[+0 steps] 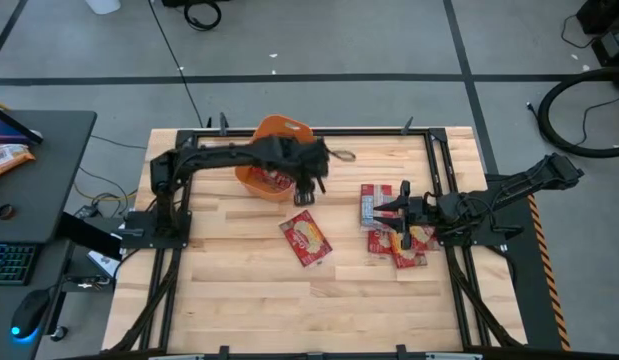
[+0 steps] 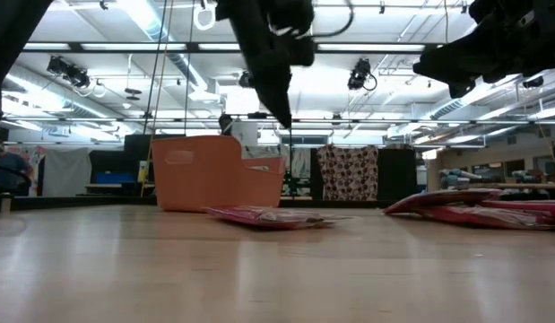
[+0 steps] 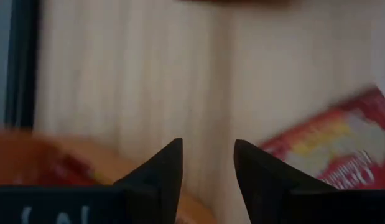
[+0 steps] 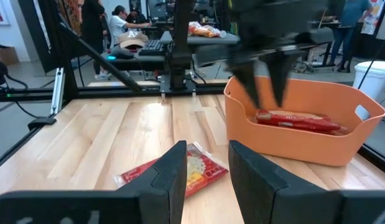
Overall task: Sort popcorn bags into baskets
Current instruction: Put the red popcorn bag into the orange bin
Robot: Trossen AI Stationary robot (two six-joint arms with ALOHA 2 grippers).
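One popcorn bag (image 1: 306, 239) lies flat and alone on the wood just left of centre in the high view, tilted, apart from everything else; it is the same red packet that shows between the fingers in the right wrist view (image 4: 173, 168). A cluster of further bags (image 1: 394, 225) sits right of centre, overlapping one another, which probably makes them harder to lift singly than the lone one. The orange basket (image 1: 280, 131) stands at the upper middle of the high view against the table's far edge, and the right wrist view shows at least one red packet (image 4: 296, 120) already lying inside it, so the sorting looks partly done. The left gripper (image 1: 309, 187) hangs just below the basket's near rim in the high view, raised off the table as the low view shows, its fingers apart and holding nothing; judging by that, it sits between the tub and the lone bag, well placed to go down for it next. The right gripper (image 1: 402, 213) is over the cluster at the right of the high view, also lifted clear of the wood, fingers parted and empty, pointed toward the lone bag. Bags remaining on the table outnumber what can be seen in the tub.
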